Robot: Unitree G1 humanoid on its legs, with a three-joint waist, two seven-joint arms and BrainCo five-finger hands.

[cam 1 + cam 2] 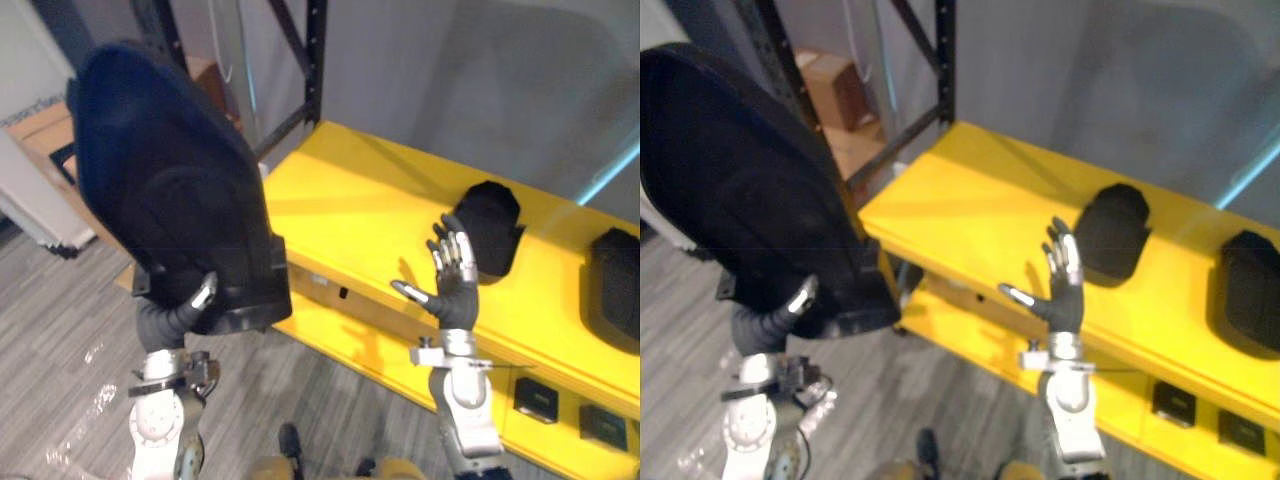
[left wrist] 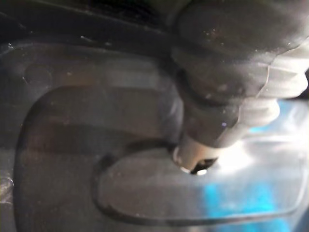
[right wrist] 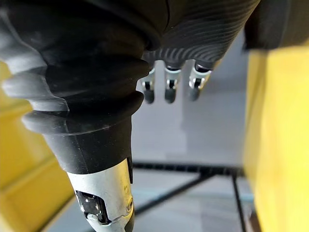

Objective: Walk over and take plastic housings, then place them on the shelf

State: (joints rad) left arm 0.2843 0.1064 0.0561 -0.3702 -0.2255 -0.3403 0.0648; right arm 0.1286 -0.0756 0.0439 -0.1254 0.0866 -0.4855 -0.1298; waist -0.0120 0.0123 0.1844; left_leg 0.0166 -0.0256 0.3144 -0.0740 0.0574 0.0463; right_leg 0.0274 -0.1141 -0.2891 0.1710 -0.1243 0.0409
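Closest to the head camera is the big black held housing [image 1: 170, 180], raised off the near-left corner of the yellow shelf [image 1: 340, 190]. The left hand [image 1: 185, 312] grips its lower rim with the thumb clamped on the face. The fingers behind are hidden, so the grasp is probably a pinch. Holding it by the rim lets the broad shell clear the shelf's front edge. The right hand [image 1: 450, 275] hovers over that edge, fingers straight and spread, empty. Bare shelf top lies between the rack post [image 1: 316, 60] and the placed housing [image 1: 488, 228]. Another housing [image 1: 615, 285] sits toward the shelf's right end.
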